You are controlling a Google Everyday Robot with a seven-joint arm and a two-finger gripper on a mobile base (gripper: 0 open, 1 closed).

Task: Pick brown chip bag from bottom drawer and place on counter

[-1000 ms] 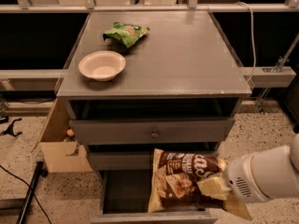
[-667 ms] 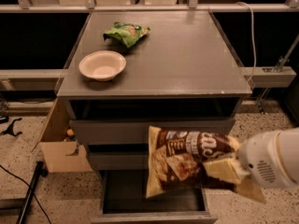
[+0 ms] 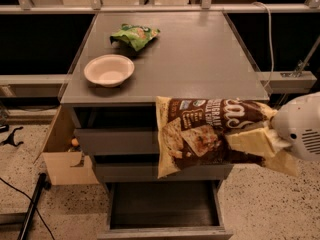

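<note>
The gripper [image 3: 261, 151], right of the cabinet [image 3: 120, 142], has its jaws pinching one end of the chip bag [image 3: 200, 129], which hangs in front of the table's [image 3: 200, 59] front edge, with nothing above it to snag on.

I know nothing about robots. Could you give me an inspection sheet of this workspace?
Surface: counter dark grey, smooth.
Job's things: brown chip bag held sideways before the upper drawers, not yet on the counter; bottom drawer open.
Clutter: white bowl and green snack bag on the counter's left half.
Grippers: gripper at right, shut on the bag's right end.
Cables: white cable right of the counter; black cable on floor, left.
Surroundings: cardboard box left of the drawers; speckled floor.
</note>
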